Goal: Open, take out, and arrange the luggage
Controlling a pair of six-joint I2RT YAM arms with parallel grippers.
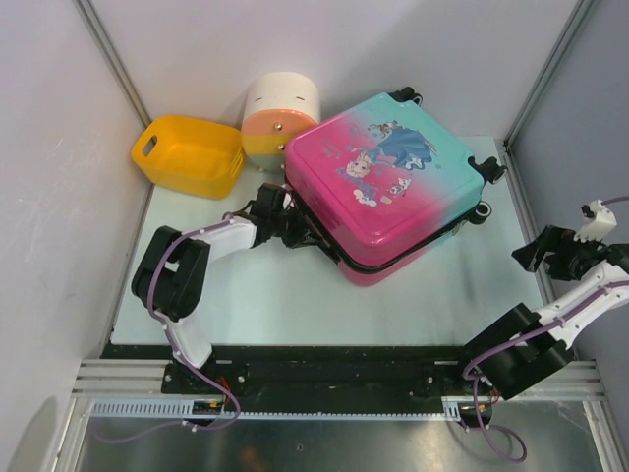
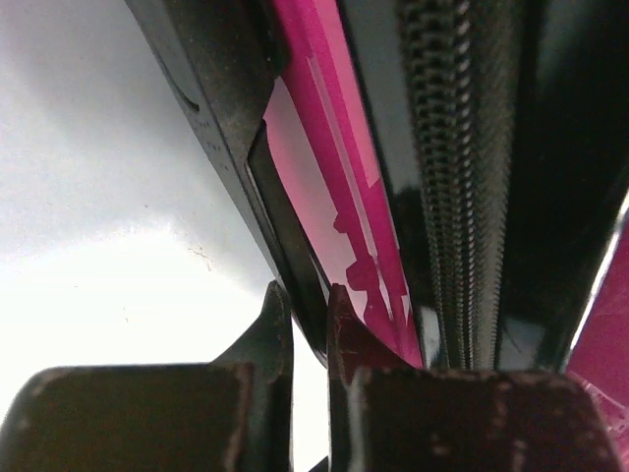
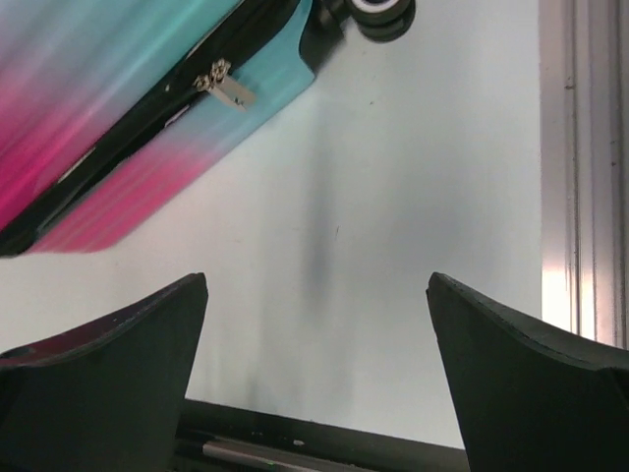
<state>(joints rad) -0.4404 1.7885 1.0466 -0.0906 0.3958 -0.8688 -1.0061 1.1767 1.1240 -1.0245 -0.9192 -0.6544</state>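
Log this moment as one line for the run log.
left gripper: shut at pink zip edge of luggage | right gripper: open, clear of luggage | luggage: lying flat on table

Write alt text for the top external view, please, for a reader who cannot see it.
A teal-to-pink suitcase lies flat on a white table, the left end effector shut at its pink left edge. The right end effector hangs open at the table's right. A yellow basket and round drawer box sit at the back left.
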